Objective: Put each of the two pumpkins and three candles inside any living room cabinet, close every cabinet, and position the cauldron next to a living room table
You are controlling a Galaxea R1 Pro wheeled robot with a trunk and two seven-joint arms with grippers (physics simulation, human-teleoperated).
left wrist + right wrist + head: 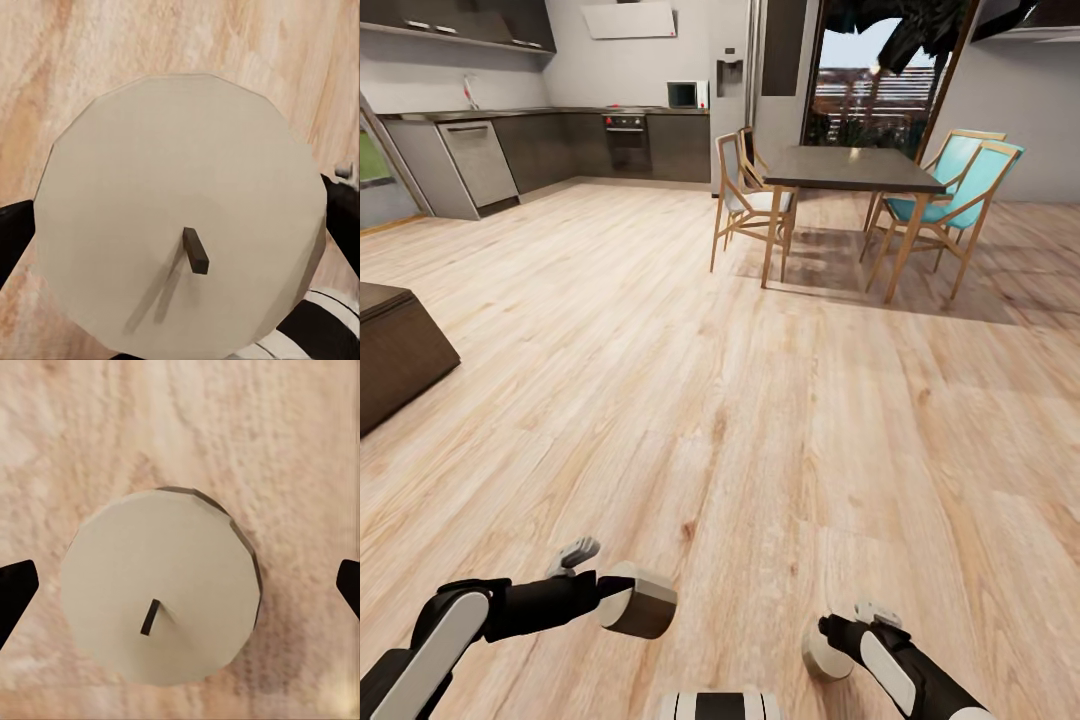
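A pale wood plank floor (pixel 690 400) runs across the whole room, with a broad shadow under the dining table and to its right. At the far left stands a kitchen with dark grey cabinets (pixel 570 145), a built-in oven (pixel 628 140), a microwave (pixel 686 94) on the counter and a white extractor hood (pixel 628 19) on the light grey wall. A dishwasher (pixel 479 160) is set into the near end of the counter run. Far right of centre, a dark-topped dining table (pixel 852 168) stands on wooden legs, with wooden chairs on its left (pixel 745 200) and turquoise-seated chairs (pixel 960 185) on its right. Behind it a tall glazed door (pixel 880 85) shows daylight and foliage. At the left edge sits a low dark-brown unit (pixel 395 350).
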